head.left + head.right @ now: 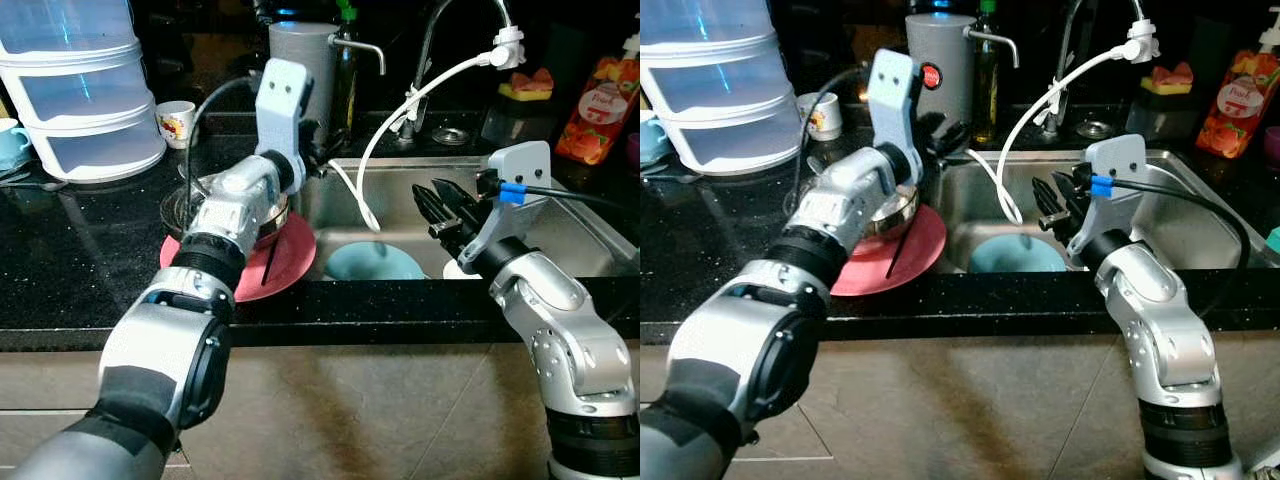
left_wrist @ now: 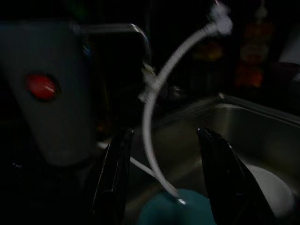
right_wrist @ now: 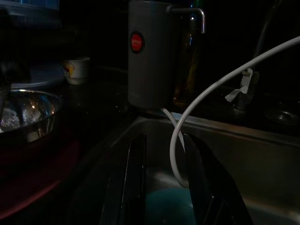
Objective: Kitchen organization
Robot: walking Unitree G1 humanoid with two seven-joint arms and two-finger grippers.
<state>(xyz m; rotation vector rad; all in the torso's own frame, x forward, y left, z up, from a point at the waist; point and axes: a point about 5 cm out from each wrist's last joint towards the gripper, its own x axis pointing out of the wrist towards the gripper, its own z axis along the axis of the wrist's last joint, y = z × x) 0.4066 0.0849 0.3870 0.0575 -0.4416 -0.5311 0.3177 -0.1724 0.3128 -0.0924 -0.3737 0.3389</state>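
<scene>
A red plate (image 1: 288,262) lies on the black counter at the sink's left rim, with a steel bowl (image 1: 268,216) on it. In the steel sink (image 1: 585,235) sit a teal bowl (image 1: 372,262) and a white dish (image 1: 455,269). A white hose (image 1: 405,105) curves from the faucet down over the teal bowl. My left gripper (image 1: 945,133) reaches past the steel bowl to the sink's back-left corner, open and holding nothing; its fingers (image 2: 117,173) frame the hose. My right gripper (image 1: 440,207) hovers over the sink to the right of the teal bowl, open and empty.
A grey water dispenser (image 1: 305,55) and a dark bottle (image 1: 985,80) stand behind the sink's left corner. Stacked clear containers (image 1: 80,90), a patterned cup (image 1: 176,122) and a teal cup (image 1: 10,140) sit back left. An orange bottle (image 1: 600,100) and a sponge (image 1: 530,85) stand back right.
</scene>
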